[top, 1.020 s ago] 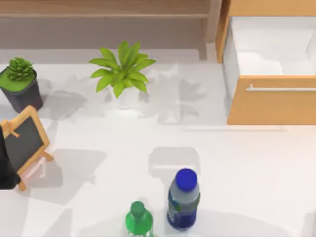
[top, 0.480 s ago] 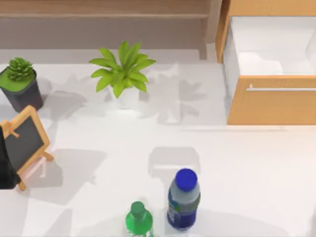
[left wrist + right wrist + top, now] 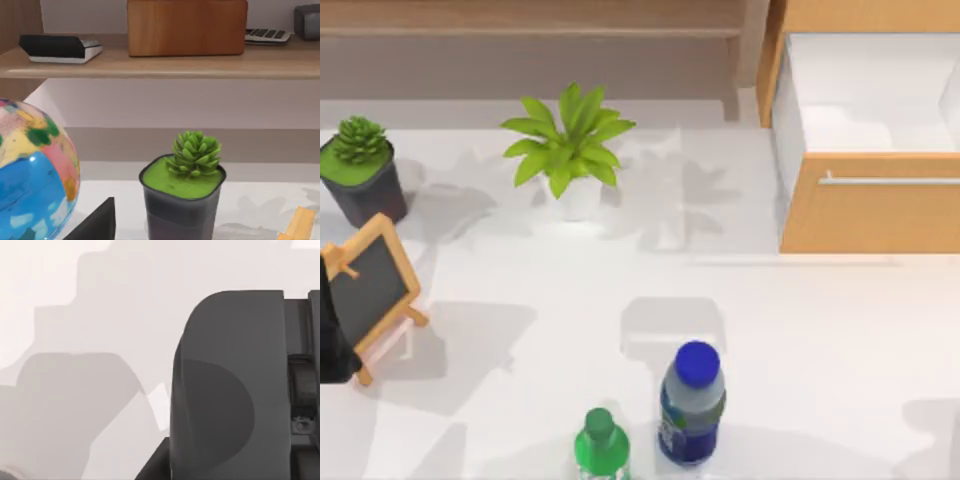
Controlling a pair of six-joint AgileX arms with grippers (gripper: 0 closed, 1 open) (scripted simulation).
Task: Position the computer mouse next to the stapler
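One dark grey, smoothly rounded computer mouse (image 3: 225,390) lies on the white table (image 3: 90,300), close under the right wrist camera, its scroll wheel (image 3: 300,385) showing. Its place on the table cannot be told from above. How wide the right gripper stands cannot be told either. Near the front edge stand a blue-capped clear bottle (image 3: 692,402) and, just beside it, a green bottle (image 3: 600,442). Farther back are a leafy green plant (image 3: 568,145), a succulent in a dark pot (image 3: 360,168) and an open wooden drawer (image 3: 870,150). The left arm (image 3: 332,330) is parked at the left edge, beside a small wooden-framed chalkboard (image 3: 368,285).
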